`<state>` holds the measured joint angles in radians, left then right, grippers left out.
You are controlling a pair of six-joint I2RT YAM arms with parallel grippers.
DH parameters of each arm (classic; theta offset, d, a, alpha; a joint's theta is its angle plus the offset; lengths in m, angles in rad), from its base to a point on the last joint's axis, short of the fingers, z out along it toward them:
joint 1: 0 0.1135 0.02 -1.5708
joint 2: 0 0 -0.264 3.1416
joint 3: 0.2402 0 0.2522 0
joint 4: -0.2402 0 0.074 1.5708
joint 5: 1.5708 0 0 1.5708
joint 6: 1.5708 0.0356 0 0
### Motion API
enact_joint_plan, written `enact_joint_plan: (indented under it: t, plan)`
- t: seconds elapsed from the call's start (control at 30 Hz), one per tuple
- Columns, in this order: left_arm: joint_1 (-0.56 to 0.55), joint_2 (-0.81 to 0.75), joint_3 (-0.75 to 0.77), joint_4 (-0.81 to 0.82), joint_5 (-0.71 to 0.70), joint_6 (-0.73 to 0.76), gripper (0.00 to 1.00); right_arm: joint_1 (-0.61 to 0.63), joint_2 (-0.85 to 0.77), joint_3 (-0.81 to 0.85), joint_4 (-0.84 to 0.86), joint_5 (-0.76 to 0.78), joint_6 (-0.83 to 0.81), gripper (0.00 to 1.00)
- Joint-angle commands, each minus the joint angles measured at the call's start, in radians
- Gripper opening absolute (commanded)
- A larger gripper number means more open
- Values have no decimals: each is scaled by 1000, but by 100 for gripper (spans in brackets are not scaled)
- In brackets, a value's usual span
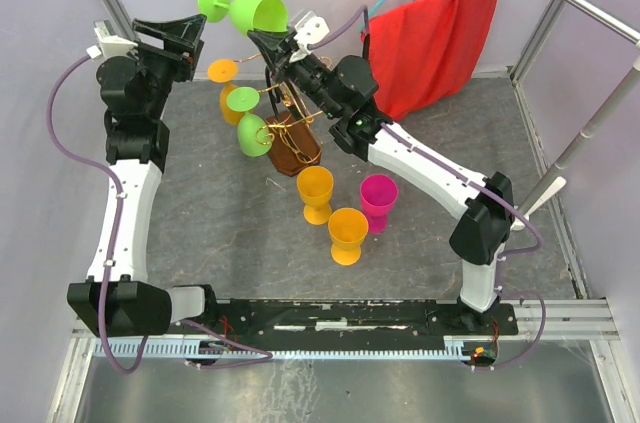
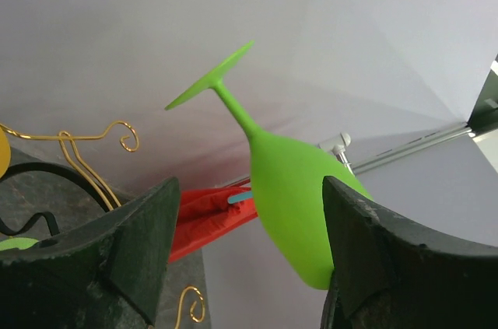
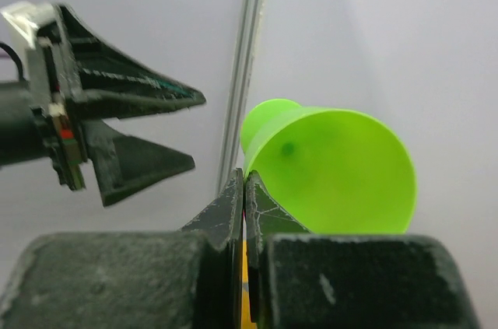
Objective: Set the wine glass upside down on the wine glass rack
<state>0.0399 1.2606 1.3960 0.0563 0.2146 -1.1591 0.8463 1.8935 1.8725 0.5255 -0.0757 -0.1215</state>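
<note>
A green wine glass hangs in the air on its side, foot to the left, above the wine glass rack of gold wire with a dark brown base. My right gripper is shut on the glass's rim. In the right wrist view its fingers pinch the rim of the open bowl. My left gripper is open just left of the glass's foot. In the left wrist view the glass shows between and beyond its fingers. The rack's wire scrolls show at the left.
An orange glass and a green glass hang on the rack. Two orange glasses and a magenta one stand upright on the table in front. A red cloth hangs at the back right.
</note>
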Motion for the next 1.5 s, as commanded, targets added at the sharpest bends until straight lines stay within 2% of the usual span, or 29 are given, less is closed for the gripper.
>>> enact_joint_plan:
  t: [0.0, 0.27, 0.7, 1.2, 1.47]
  plan:
    - [3, -29, -38, 145, 31, -136, 79, 13, -4, 50, 98, -58, 60, 1]
    - [2, -44, -59, 167, 0, -168, 77, 58, 10, 38, 89, -68, 56, 1]
    - [2, -64, -110, 195, -16, -210, 65, 135, 5, 11, 88, -47, -24, 1]
    - [1, -63, -109, 182, -52, -219, 44, 193, -15, -48, 95, -12, -154, 1]
    - [1, -45, -104, 203, -42, -232, 45, 199, -32, -90, 118, -32, -182, 1]
